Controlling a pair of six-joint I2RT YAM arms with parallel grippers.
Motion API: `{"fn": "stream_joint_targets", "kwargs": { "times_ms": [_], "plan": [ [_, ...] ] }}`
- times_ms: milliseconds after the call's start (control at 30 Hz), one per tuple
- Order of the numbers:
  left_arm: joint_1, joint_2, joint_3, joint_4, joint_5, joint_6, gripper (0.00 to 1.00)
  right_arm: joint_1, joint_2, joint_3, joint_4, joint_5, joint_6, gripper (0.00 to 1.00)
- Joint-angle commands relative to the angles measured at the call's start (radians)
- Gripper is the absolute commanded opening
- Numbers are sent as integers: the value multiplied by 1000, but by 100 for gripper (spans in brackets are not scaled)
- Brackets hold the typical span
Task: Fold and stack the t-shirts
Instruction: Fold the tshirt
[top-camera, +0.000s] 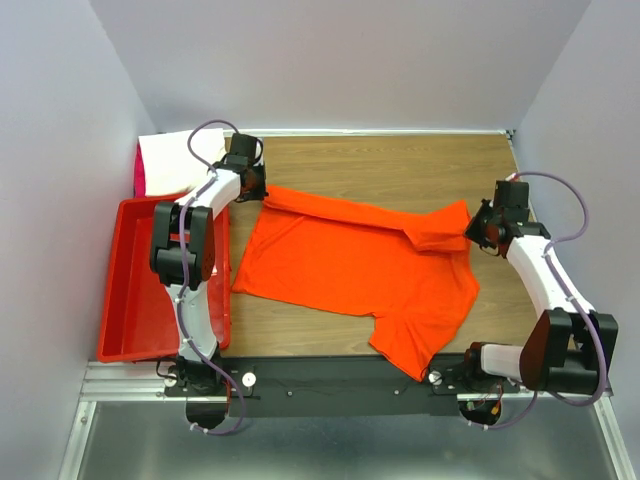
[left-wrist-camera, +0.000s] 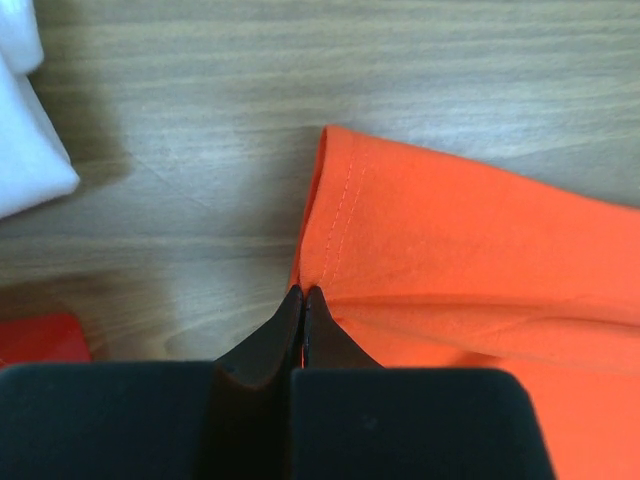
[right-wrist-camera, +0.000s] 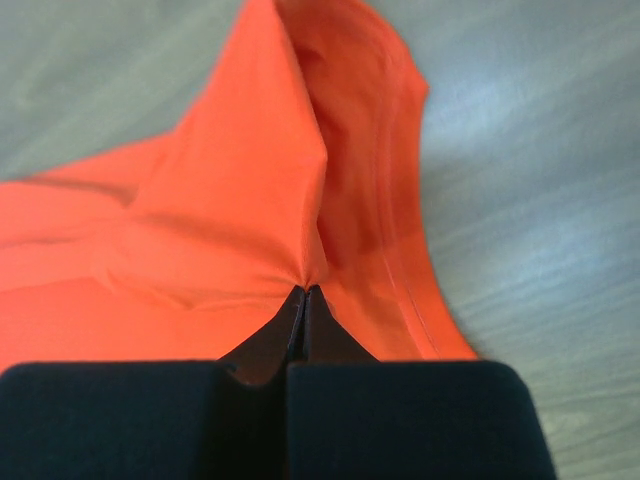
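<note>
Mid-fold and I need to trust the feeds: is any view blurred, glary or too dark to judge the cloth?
Top external: even light, sharp, orange t-shirt clear, only soft shadows. Left wrist: hem stitching crisp, left gripper a dark, soft shape close to the lens. Right wrist: cloth at right gripper fairly sharp, table beyond blurred with a pale sheen.

Orange-red t-shirt (top-camera: 350, 275): soft cloth, spread mostly flat across the centre of the top view. Its upper edge is folded over into a band running from upper left to right, and a flap reaches toward the lower centre. The hem is stitched (seen close in the left wrist view).
White t-shirt (top-camera: 175, 160): folded, upper left corner.
Pink t-shirt (top-camera: 139, 172): only a sliver shows, at the white one's left edge.
</note>
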Motion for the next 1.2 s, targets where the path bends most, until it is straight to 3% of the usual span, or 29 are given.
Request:
{"fn": "stream_joint_targets", "kwargs": {
  "times_ms": [0,533,600,700,767,833,867,1033,1167],
  "plan": [
    [9,-15,-30,-1,6,-3,0,-5,14,-54,-38,41,21,1],
    [-5,32,-82,45,0,-34,0,-3,173,-77,21,60,70,5],
    [-5,35,-85,44,-3,-41,0,-3,168,-79,21,61,67,8],
    [-5,32,-91,34,-26,-58,0,-3,150,-61,21,66,70,29],
    [-5,16,-88,25,-30,-66,4,-5,136,-33,19,57,71,46],
    [-5,-4,-86,18,-89,-75,9,-5,131,21,21,58,70,53],
    [-6,-27,-82,16,-100,-78,16,-3,140,39,21,67,67,56],
    [-13,-106,-80,14,-161,-90,46,-35,215,149,79,81,58,58],
    [-23,-161,-74,8,-178,-84,49,-100,309,208,120,-11,71,56]
  ]
}}
